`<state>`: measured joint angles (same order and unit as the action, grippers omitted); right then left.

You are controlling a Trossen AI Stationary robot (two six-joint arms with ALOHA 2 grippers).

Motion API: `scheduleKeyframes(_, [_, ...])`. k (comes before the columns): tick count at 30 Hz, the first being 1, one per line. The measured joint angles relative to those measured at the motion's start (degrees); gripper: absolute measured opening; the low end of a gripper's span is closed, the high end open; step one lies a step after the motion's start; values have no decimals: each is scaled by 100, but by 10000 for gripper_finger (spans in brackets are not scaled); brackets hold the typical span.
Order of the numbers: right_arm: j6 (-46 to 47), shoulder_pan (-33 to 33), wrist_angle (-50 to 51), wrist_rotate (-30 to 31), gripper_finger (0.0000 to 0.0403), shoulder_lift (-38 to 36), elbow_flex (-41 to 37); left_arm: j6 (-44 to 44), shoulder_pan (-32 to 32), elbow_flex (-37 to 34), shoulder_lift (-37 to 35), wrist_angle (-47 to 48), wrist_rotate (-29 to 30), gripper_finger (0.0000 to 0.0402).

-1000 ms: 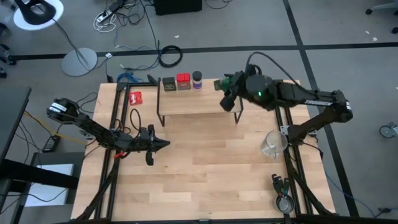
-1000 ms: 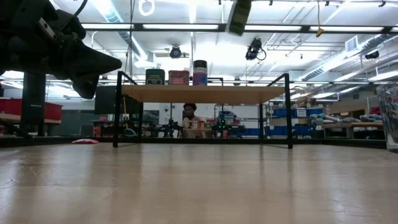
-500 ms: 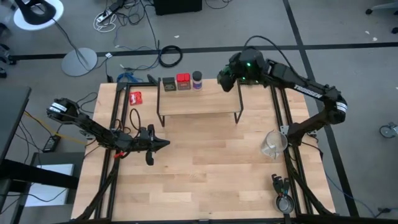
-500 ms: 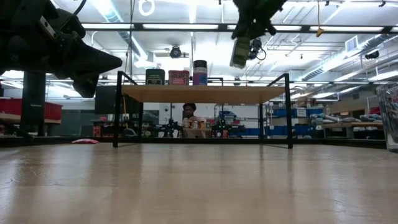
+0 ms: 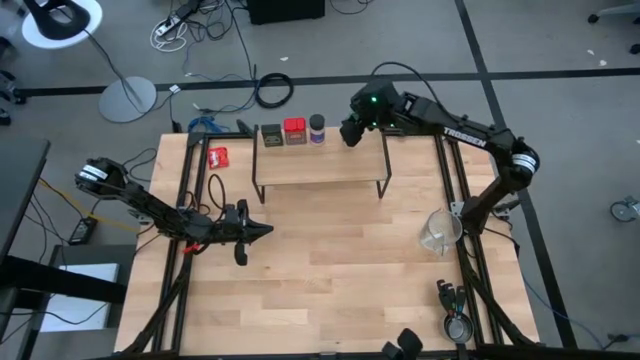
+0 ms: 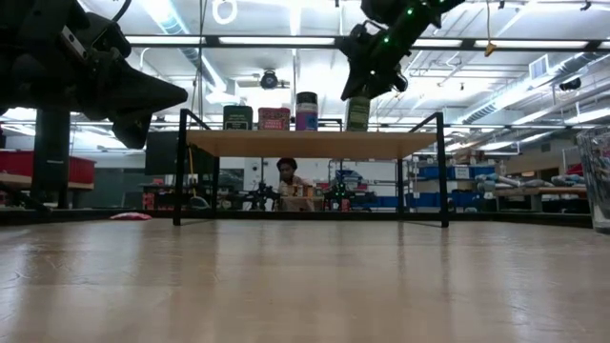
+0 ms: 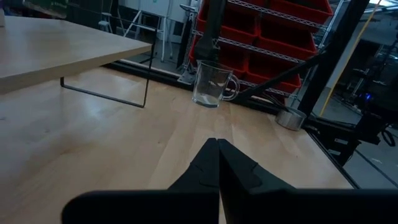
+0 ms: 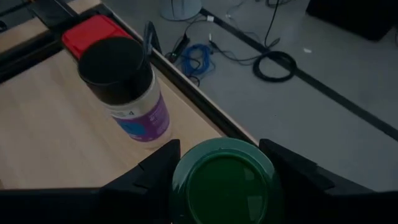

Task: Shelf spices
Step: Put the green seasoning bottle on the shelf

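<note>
Progress: three of four spices stand in a row along the far edge of the shelf: olive tin, red tin, and dark jar. We judge only the green jar is left. The right gripper clamps it on both sides; in the low view the jar's base sits at or just above the plank, right of the dark jar, contact uncertain. Release and retreat remain.

Compared with a second ago, the right arm has swung from over the shelf's right end toward the far edge and lowered, the jar descending from high above. The left gripper, fingers pressed together and empty, is unmoved over the table's near left.
</note>
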<state>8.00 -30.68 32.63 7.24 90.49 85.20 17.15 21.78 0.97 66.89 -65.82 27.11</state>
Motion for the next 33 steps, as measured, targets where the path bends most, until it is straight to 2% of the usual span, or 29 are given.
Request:
scheduleKeyframes(13, [251,4,226,-144,200,408,609,2,0,0,0,11,-2,1])
scheduleKeyframes(26, [462,-35,804,346,200,412,615,4,0,0,0,-26,-6,1])
scheduleKeyframes(33, [534,-73,961,405,200,412,615,4,0,0,0,-26,-7,1])
